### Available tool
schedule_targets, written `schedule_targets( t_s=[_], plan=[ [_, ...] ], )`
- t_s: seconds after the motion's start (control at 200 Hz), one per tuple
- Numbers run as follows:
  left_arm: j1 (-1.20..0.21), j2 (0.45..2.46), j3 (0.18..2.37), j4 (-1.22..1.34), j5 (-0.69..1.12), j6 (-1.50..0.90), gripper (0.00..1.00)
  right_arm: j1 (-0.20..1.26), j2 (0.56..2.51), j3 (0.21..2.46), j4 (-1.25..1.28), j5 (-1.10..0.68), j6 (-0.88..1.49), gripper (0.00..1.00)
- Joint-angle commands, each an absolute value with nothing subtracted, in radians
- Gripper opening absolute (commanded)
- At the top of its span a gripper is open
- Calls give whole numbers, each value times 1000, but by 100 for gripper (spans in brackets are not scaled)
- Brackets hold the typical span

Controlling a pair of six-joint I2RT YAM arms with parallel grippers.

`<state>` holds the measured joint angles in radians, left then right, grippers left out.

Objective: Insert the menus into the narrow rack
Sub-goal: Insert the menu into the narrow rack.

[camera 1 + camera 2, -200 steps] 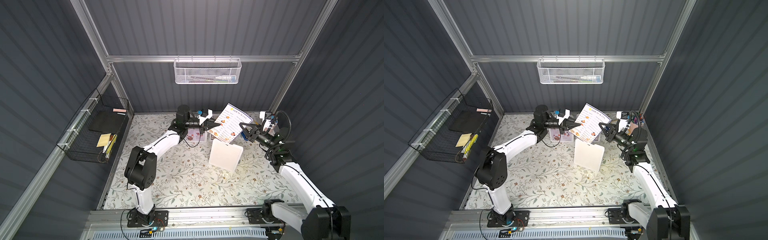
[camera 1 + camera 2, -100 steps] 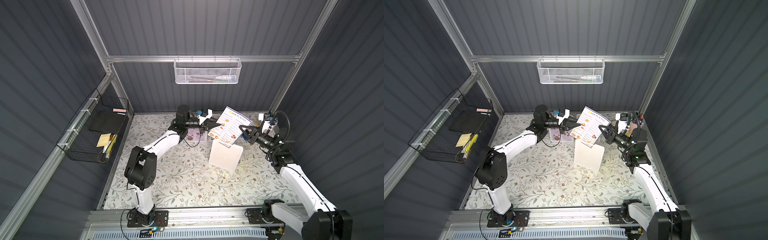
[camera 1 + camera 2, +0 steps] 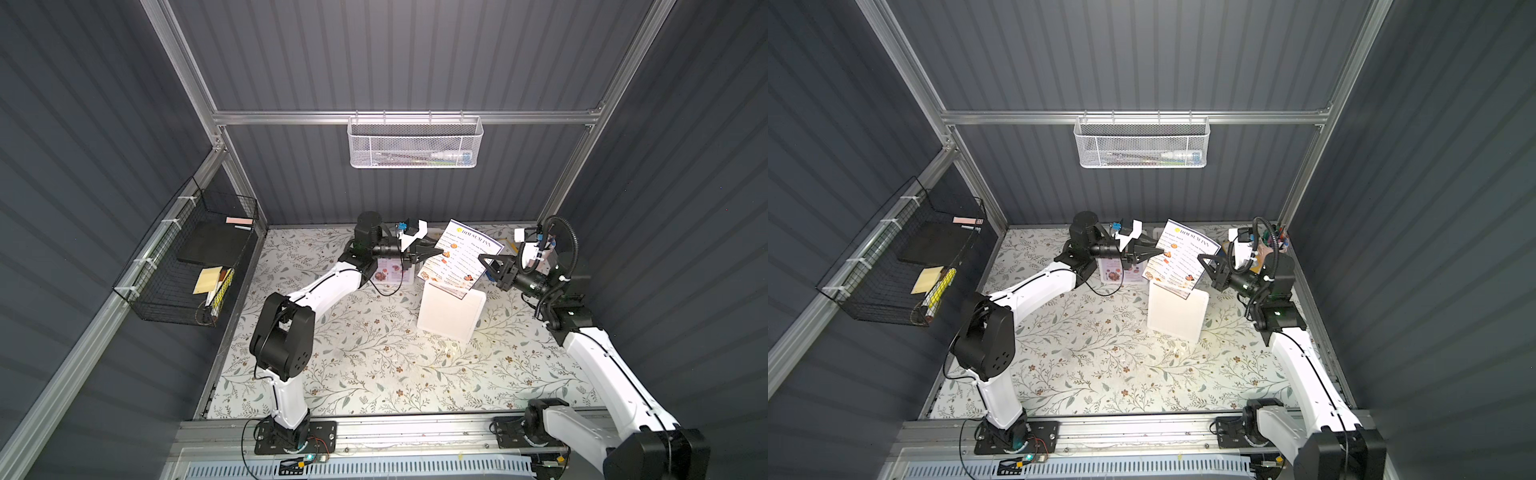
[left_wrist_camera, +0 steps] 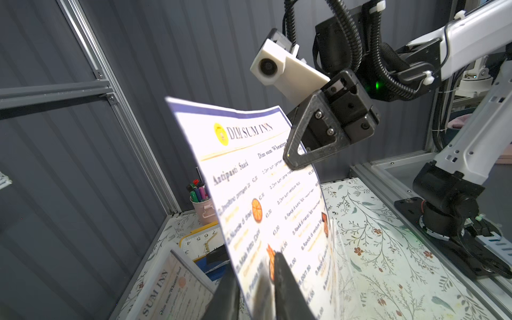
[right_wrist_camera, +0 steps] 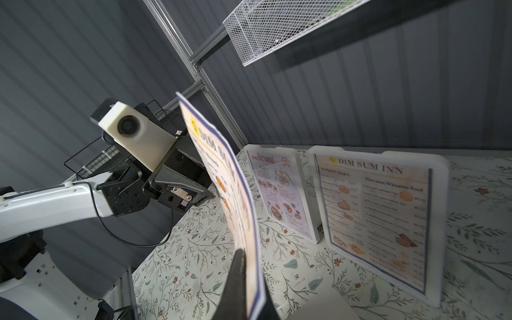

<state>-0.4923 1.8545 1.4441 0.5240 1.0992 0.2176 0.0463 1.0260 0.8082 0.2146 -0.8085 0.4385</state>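
Note:
A white "DIM SUM INN" menu (image 3: 459,259) (image 3: 1179,259) hangs tilted in the air between both arms. Its lower edge meets the top of a blank white rack (image 3: 451,311) (image 3: 1177,309) standing on the table. My right gripper (image 3: 482,258) (image 5: 248,263) is shut on the sheet's right edge. My left gripper (image 3: 436,250) (image 4: 253,266) straddles the left edge with its fingers slightly apart, one in front and one behind. Two more menus stand in holders behind: a lavender one (image 5: 279,194) and another Dim Sum Inn (image 5: 382,216).
A pink pen cup (image 4: 203,210) and a yellow-rimmed clock (image 4: 199,243) sit in the back right corner. A black wire basket (image 3: 187,266) hangs on the left wall. A white mesh basket (image 3: 415,143) hangs on the back wall.
The menu has come down a little with the right gripper, and its lower edge still meets the rack's top. The right arm has shifted slightly towards the rack.

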Motion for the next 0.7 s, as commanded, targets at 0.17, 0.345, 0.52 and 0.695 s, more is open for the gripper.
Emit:
schedule_targets(
  t_s=[0.17,0.345,0.52,0.695],
  plan=[
    [-526,1826,1416,548,1077,198,24,36,973,852,95,-814,365,0],
    [-546,1833,1413,548,1063,196,24,36,962,862,50,-805,343,0],
    [-559,1832,1406,553,1054,197,24,33,960,877,31,-796,335,0],
    [-574,1838,1417,551,1044,195,24,26,964,893,9,-785,329,0]
  ],
)
